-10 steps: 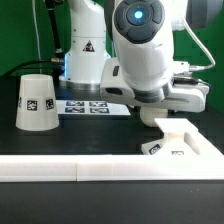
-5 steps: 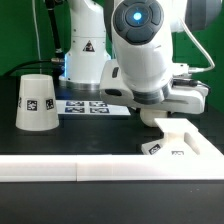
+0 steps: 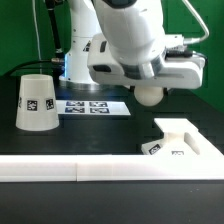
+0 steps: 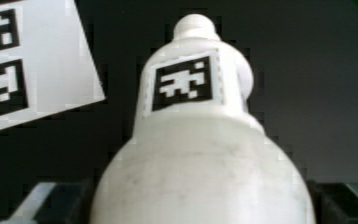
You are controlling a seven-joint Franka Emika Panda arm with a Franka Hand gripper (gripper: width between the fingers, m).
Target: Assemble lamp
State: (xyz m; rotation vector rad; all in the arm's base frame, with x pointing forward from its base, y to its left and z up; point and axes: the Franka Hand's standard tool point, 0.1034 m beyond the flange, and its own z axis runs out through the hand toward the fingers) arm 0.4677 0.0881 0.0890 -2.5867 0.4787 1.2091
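My gripper (image 3: pixel 148 84) is shut on the white ball-shaped bulb (image 3: pixel 148 95) and holds it in the air above and behind the base. The low angular white base (image 3: pixel 182 141) sits on the table at the exterior view's right, with a tag on its front. The truncated-cone shade (image 3: pixel 35 102) stands at the exterior view's left, tag facing the camera. In the wrist view the bulb (image 4: pixel 197 140) fills the picture, its tagged neck pointing away, and my gripper (image 4: pixel 194 206) clasps its round body with the dark fingers (image 4: pixel 37 203) just showing at the sides.
The marker board (image 3: pixel 92 106) lies flat on the black table between the shade and the arm; it also shows in the wrist view (image 4: pixel 25 60). A white ledge (image 3: pixel 70 168) runs along the table's front edge. A green wall stands behind.
The arm has risen and shifted toward the exterior view's left. The bulb, earlier low behind the base, now hangs clear above the table.
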